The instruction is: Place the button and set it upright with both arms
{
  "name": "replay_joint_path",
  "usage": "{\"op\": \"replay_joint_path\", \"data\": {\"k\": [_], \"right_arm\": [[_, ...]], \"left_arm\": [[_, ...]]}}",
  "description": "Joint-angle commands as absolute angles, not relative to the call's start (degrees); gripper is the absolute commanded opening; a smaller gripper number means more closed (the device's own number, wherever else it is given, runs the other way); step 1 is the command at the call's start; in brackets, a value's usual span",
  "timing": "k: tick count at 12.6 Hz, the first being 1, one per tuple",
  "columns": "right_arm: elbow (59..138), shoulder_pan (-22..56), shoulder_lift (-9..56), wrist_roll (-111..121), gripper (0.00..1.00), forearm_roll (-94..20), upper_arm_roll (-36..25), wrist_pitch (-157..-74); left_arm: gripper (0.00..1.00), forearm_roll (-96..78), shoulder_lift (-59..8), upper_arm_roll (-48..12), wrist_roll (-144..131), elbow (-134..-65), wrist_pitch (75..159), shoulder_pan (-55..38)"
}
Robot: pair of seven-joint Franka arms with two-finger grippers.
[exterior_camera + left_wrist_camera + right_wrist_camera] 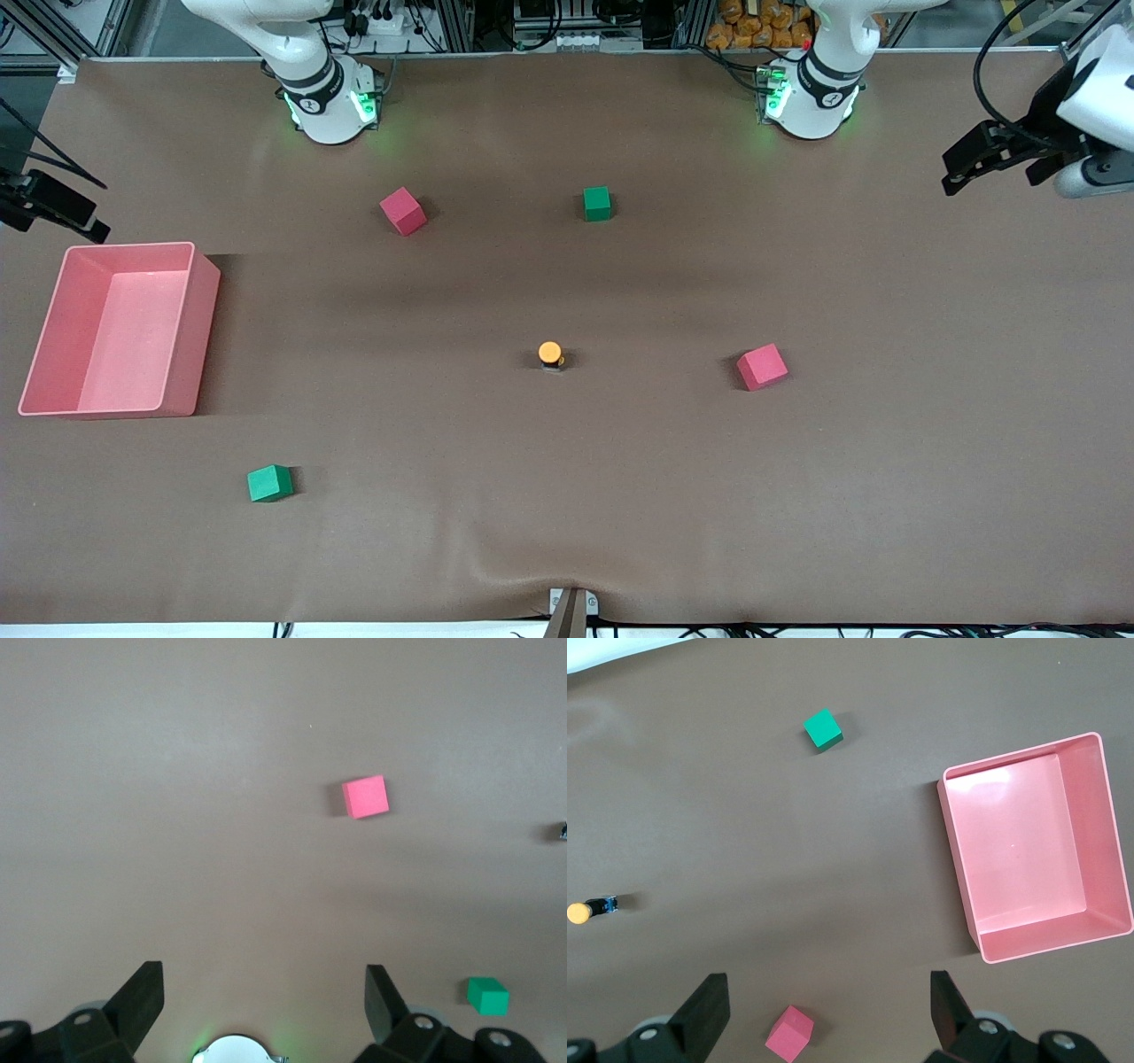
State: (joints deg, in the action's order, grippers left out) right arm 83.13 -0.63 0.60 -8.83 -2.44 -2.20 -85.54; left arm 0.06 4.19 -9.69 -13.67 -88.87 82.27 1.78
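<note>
Orange-capped black push-button stands upright mid-table, well apart from both grippers' fingers.
Left gripper and right gripper hover spread wide, holding nothing.

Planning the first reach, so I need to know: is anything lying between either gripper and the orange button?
Nothing visible blocks either. The button stands alone mid-table. The left gripper and right gripper hang open at their ends. The nearest pink cube sits beside the button, toward the left arm's end.
</note>
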Motion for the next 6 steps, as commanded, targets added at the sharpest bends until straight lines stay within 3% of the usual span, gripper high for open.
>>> {"op": "replay_joint_path", "data": {"k": [1,6], "right_arm": [[83.1,-0.7,0.3,-8.3,1.0,-3.3,-2.3,-84.6],[83.1,-1.1,0.3,-8.3,1.0,-3.3,-2.4,-84.5]], "left_arm": [[1.0,-0.8,4.1,-9.8,-12.1,-89.6,83.0,2.2],[1.0,-0.1,3.9,-9.5,-12.5,-89.1,82.9,2.1]]}}
